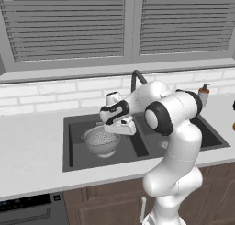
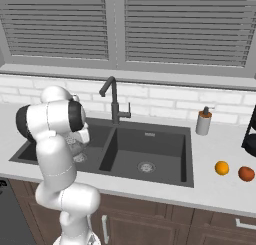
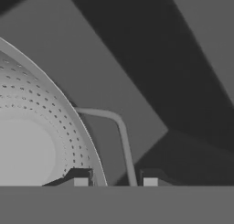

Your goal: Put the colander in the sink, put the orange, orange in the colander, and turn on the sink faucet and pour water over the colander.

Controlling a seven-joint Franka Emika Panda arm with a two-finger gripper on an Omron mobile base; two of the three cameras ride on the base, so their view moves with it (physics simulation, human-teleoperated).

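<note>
The colander point(image 1: 102, 141) sits in the left basin of the sink point(image 1: 73, 162), upright on the basin floor, close to the divider between the two basins. The gripper point(image 3: 115, 181) is low over the colander's rim on the divider side. In the hand view its two dark tips stand on either side of the rim, one inside the bowl and one outside, next to the thin wire side handle point(image 3: 119, 131). The jaws are still open here, not yet pinching the colander by its rim.

The colander looks like thin stiff metal, so I judge it light and rigid. It should not flex in the grip, but the smooth rim could slip or pivot if pinched off-centre. The rim beside the handle is a sensible place to hold it, since the wall there is thin enough for the fingers to straddle.

Two fruits lie on the counter to the right of the sink, near its front edge: a bright orange point(image 2: 222, 167) and, just beside it, a darker reddish orange point(image 2: 246, 173). Both are small, round and smooth, likely firm but prone to rolling, so each calls for a grip across its middle.

The faucet point(image 2: 113, 101) stands at the back edge of the sink, over the divider, with no water running. A white soap bottle point(image 2: 203, 122) stands on the counter behind the right basin.
</note>
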